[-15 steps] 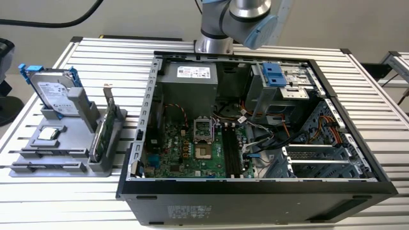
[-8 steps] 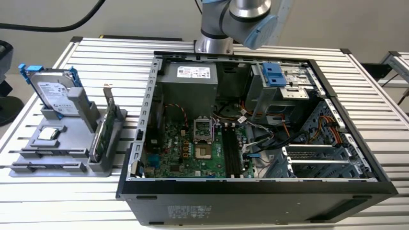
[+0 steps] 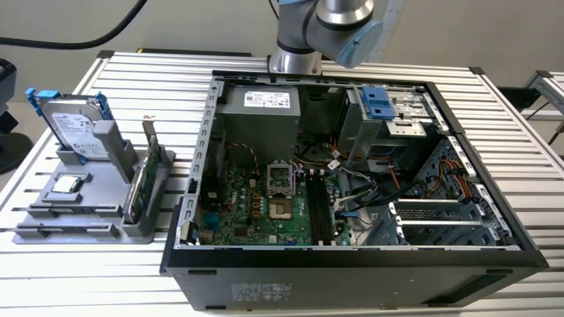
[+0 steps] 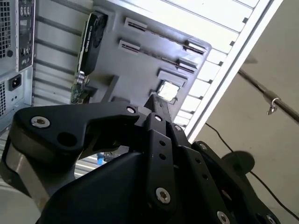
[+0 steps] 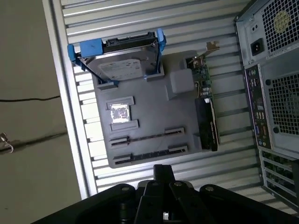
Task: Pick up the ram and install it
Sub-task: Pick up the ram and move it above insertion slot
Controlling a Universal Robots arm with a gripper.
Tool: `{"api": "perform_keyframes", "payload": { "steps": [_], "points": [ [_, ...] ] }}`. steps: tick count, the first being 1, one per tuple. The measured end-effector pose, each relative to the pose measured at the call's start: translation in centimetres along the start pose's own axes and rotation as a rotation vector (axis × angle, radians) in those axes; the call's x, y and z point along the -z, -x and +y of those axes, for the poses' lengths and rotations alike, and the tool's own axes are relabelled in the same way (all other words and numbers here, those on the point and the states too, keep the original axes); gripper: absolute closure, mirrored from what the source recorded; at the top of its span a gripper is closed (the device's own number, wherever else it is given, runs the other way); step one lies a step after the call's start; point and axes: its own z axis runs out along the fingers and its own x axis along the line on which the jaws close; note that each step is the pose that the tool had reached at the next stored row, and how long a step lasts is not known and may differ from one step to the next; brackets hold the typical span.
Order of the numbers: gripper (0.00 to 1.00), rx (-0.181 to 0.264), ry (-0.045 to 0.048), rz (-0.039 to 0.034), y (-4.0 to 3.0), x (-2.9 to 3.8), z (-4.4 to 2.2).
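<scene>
Slatted table holds grey tray; ram barely discernible edge-on.

thin dark ram, on edge, slotted in grey holder

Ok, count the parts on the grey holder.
5: silver hard drive with blue rails, standing; square silver chip, flat beside it; green card with metal bracket, on edge nearest the black case; two thin ram sticks, on edge in the grey holder's long slots.

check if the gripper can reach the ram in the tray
Probably yes: the ram stands on edge in the gray tray with nothing over it, and the gripper points at that tray.
</scene>
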Motion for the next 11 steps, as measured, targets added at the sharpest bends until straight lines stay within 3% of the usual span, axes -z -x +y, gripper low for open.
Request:
{"api": "perform_keyframes", "payload": {
  "steps": [11],
  "points": [
    [1.00,-0.086,-0.0016,-0.0041,0.00,-0.30,-0.02]
  ]
}}
